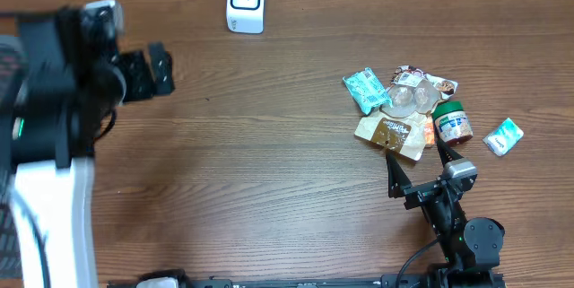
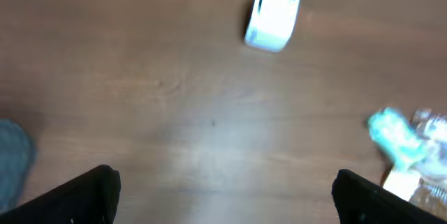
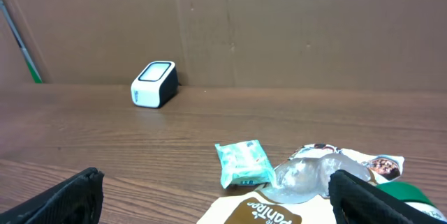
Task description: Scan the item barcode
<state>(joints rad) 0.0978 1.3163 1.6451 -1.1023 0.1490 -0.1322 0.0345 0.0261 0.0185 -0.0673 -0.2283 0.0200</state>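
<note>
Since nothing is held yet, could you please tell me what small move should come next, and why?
Probably draw the left tool back to the front left of the table and keep the right one still: the left tool is open and empty, the packets lie nearer the right one, and the scanner stands far across the table.

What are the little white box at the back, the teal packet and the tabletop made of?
The white scanner box: likely hard plastic, smooth, with rounded edges and a glossy face. The teal packet: seemingly thin plastic film, crinkled and slightly shiny. The tabletop: wood or wood-look laminate, with brown grain lines and a matte sheen.
</note>
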